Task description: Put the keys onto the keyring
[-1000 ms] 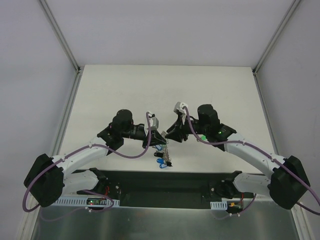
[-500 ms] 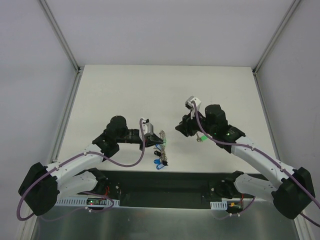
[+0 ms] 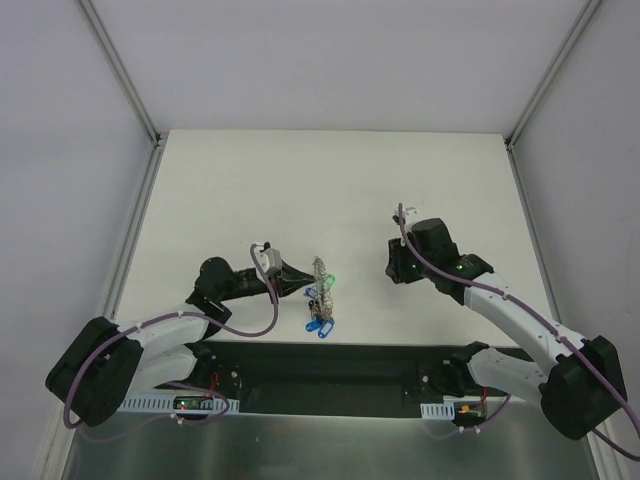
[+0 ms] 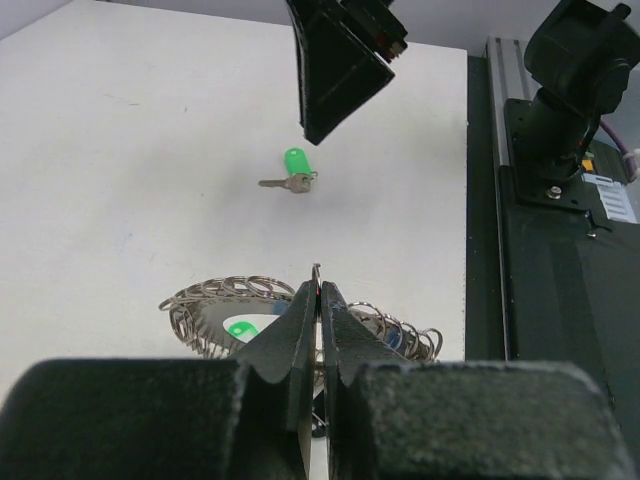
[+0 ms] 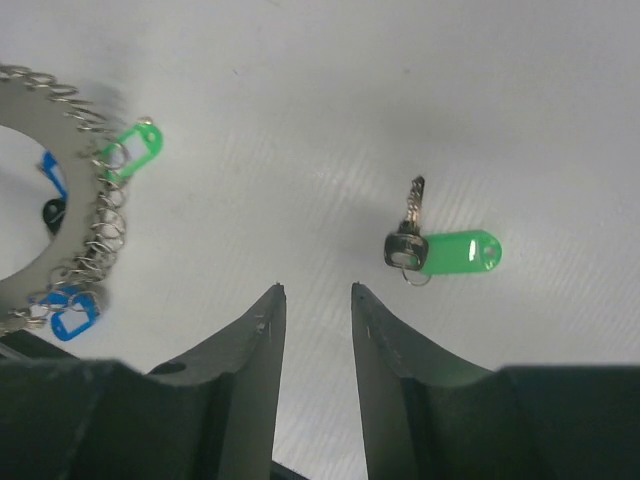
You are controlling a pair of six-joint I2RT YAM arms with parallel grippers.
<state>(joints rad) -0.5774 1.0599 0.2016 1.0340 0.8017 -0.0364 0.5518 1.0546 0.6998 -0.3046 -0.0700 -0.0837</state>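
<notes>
Jaws on the left gripper [image 4: 317, 295] are clamped right together on the rim of the keyring [image 4: 210, 300], with a sliver of wire loop poking up between the tips. The right gripper [image 5: 315, 292] hangs with its jaws a narrow gap apart, bare bench showing between them, gripping nothing. The right wrist view gives the best of it: a loose green key [image 5: 445, 250] lies flat on the bench [image 3: 330, 180], off to the right of those jaws and well apart from the ring. The ring's fringe carries a green tag [image 5: 130, 148], blue-headed keys [image 5: 68, 312] and a black one [image 5: 50, 212]. The left wrist view shows the same loose key beyond the ring, under the dark right gripper. From above, the ring sits edge-on off the left gripper's nose with blue keys on its near side, but the loose key is hard to pick out beneath the right arm. A second ago both grippers were nose to nose over the ring; now they have drawn well apart, the left pulled back to its side and the right swung away. A black base plate [image 3: 330, 365] runs along the near edge, and metal frame posts [image 3: 120, 75] rise at the far corners.
</notes>
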